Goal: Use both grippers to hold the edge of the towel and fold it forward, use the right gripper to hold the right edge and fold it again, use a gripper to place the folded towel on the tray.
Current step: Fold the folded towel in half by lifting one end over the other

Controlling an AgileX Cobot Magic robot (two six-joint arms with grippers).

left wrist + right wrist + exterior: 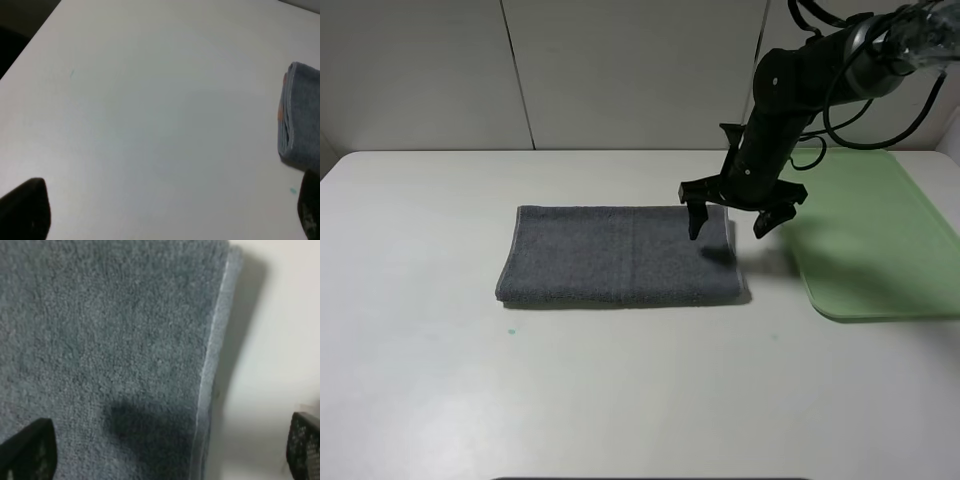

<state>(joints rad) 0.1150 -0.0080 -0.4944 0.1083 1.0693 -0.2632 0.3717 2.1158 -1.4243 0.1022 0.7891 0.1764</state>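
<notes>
The towel [620,258] lies folded in half on the white surface [620,400], a long dark grey strip a little left of the middle. The tray [880,240] sits to its right, near but not touching, with nothing on it.

The right claw [728,228] hangs over the towel's right end, spread wide. One finger is above the cloth and the other is out past the edge, over bare surface. It pinches nothing. Through the right wrist camera the pale hem runs between the two dark fingertips [30,450].

I can't spot the left arm from the high camera. Its wrist camera shows the left claw [167,215] spread wide too, holding nothing, over bare surface. The towel's folded end [300,120] is off to one side, a sliver of orange peeking between the layers.
</notes>
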